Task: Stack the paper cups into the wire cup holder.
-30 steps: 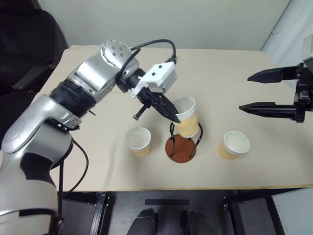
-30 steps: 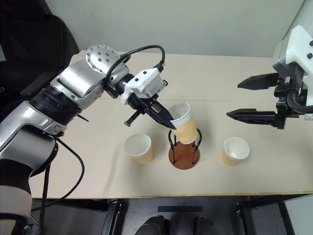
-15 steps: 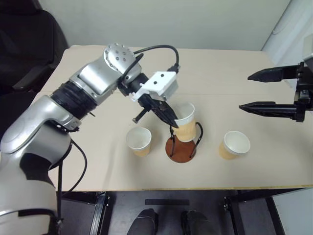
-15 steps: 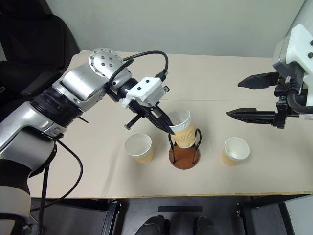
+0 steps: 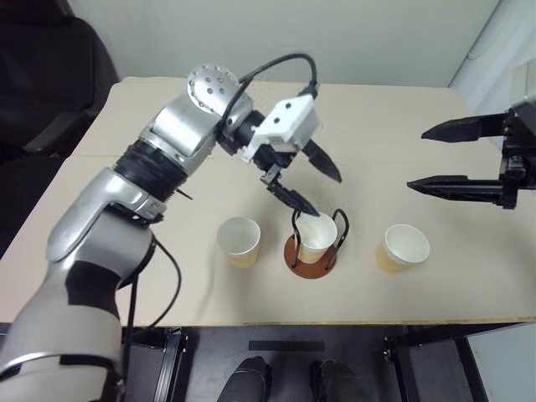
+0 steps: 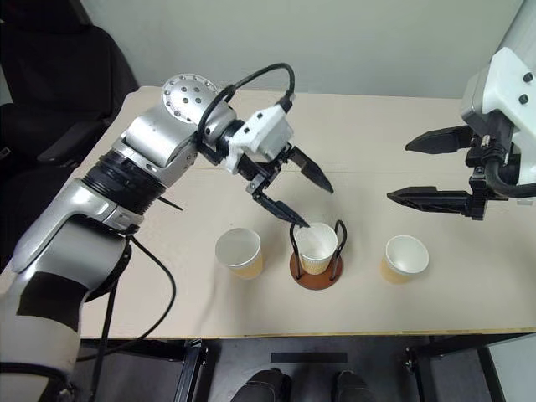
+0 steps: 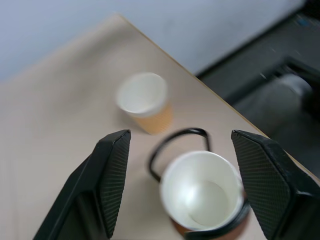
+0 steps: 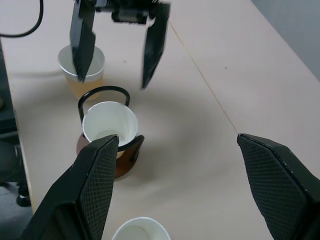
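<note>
One tan paper cup [image 5: 317,237] stands upright inside the wire cup holder [image 5: 297,260], between its two dark wire loops. My left gripper [image 5: 327,197] hovers just above and behind the cup, open and holding nothing; its lower fingertip is close to the cup's rim. In the left wrist view the cup [image 7: 202,197] shows white inside, below the spread fingers [image 7: 112,170]. A second paper cup [image 5: 239,240] stands left of the holder and a third [image 5: 402,247] right of it. My right gripper [image 5: 418,159] hangs open above the table's right side, away from the cups.
The beige table [image 5: 151,285] has its front edge just in front of the cups. A black chair [image 5: 50,75] stands off the table's far left corner. A pale wall [image 5: 335,33] runs behind the table.
My left gripper has opened and let go of the cup, which now sits upright in the holder instead of tilted on its wires. The gripper rose slightly. The right arm kept still.
</note>
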You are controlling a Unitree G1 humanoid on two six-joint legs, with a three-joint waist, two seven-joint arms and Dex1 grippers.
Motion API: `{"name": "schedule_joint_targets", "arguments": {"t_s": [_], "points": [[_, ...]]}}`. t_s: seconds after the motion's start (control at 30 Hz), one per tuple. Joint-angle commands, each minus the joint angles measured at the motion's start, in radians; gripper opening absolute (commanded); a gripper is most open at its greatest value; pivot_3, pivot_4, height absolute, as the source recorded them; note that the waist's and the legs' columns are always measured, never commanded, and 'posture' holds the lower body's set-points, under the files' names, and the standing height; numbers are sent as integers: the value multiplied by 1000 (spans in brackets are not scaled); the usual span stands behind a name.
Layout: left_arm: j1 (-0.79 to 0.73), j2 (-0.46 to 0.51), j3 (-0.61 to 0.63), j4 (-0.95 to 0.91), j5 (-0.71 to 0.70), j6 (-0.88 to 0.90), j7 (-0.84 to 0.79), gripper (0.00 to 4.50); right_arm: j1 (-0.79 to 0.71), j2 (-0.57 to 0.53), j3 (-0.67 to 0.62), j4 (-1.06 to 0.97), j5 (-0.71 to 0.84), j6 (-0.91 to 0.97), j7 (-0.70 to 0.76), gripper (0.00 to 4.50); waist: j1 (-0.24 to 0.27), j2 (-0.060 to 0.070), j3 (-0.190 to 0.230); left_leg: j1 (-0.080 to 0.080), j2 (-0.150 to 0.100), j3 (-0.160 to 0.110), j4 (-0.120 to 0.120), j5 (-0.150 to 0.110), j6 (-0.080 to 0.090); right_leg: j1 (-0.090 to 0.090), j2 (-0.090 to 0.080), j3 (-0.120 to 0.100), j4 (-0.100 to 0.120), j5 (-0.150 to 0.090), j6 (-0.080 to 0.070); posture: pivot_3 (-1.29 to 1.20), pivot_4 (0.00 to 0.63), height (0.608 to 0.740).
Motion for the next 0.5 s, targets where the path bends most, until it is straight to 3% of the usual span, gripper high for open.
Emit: {"name": "schedule_joint_targets", "arguments": {"t_s": [0.03,0.33,0.5], "points": [[-18,17,157,26,6,89,-30,3469,1,3,-20,-2,-7,-4,-27,3860,-1,0,0,0,0,0,0,0,0,0,0,1,0,0,0,0,150,740],[21,141,366,-57,30,330,-30,3469,69,145,-47,-67,78,86,-176,3860,-4,0,0,0,0,0,2,0,0,0,1,1,-1,0,0,0,150,740],[79,192,446,-136,21,417,-29,3469,186,128,-71,-108,110,118,-152,3860,2,1,0,0,0,-2,1,0,0,0,0,0,-2,0,1,0,150,740]]}}
